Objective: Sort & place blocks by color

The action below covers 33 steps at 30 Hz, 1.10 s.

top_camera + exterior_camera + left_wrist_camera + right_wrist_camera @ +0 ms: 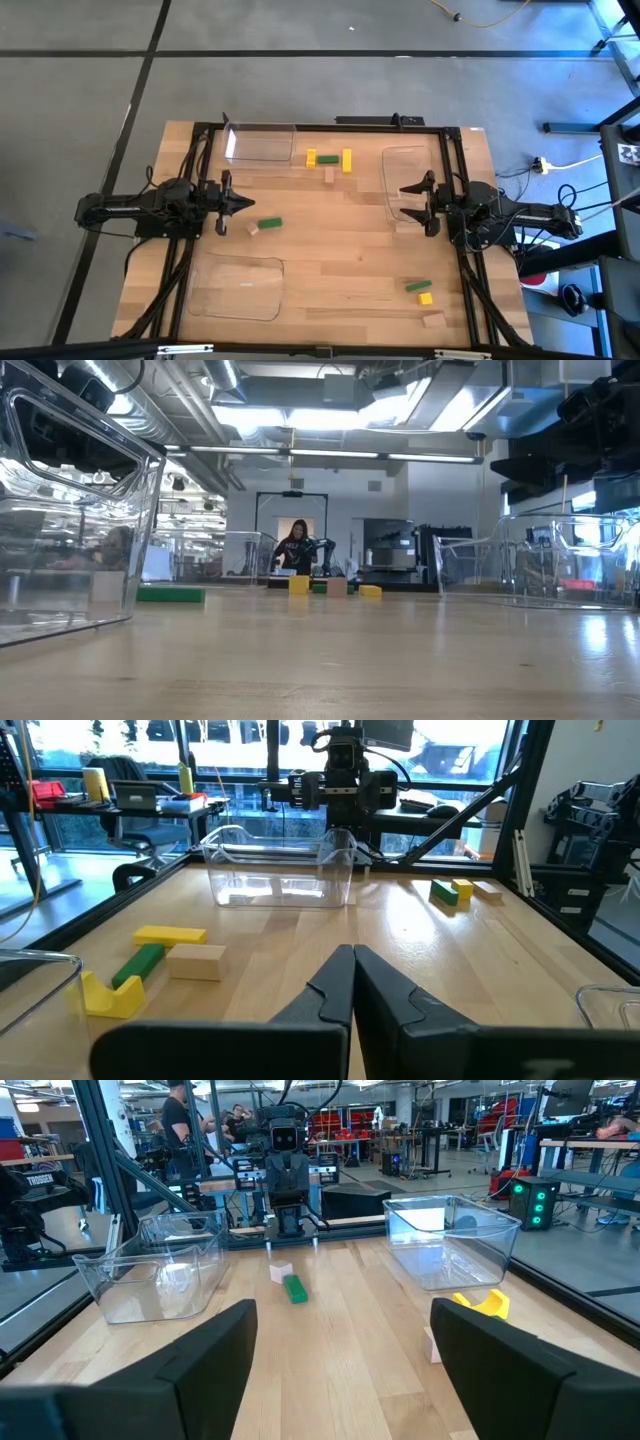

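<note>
Tan block (106, 586) blurred behind clear tray wall (80, 510), low view

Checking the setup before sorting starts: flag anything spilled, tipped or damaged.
Nothing stands out. The blocks, like the green block, lie loose on the table, none in the upright clear trays. Left hand shut, right hand open.
</note>
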Motion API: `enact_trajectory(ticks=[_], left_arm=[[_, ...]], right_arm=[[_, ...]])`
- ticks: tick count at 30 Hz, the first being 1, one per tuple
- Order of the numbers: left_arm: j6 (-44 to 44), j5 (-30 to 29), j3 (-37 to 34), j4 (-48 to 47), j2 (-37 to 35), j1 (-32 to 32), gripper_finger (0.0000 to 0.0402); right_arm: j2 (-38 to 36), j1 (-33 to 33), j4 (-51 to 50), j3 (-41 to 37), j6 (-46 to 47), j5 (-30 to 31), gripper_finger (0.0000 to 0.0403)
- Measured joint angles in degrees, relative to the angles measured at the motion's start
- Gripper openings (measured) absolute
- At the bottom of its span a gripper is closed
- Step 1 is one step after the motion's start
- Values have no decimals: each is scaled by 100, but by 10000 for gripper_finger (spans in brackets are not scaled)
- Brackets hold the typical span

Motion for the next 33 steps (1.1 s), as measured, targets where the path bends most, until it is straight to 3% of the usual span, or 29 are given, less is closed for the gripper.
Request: enact_trajectory(ticks=[7,13,18,22,26,30,33], left_arm=[[0,0,0,0,0,-2,0],[0,0,0,0,-1,1,0],[1,2,0,1,-2,0,0],[1,2,0,0,-2,0,0],[0,-1,0,2,-2,-2,0],[0,1,0,2,-2,-2,0],[1,-1,1,2,-2,0,0]], right_arm=[[4,0,307,0,-197,8,303],[2,2,3579,-1,1654,-9,303],[32,2,5591,27,1734,100,303],[487,2,5306,490,1594,-320,303],[1610,2,4936,1438,1334,-647,303],[2855,2,4267,2437,1038,-169,303],[3658,2,4046,2998,1367,315,303]])
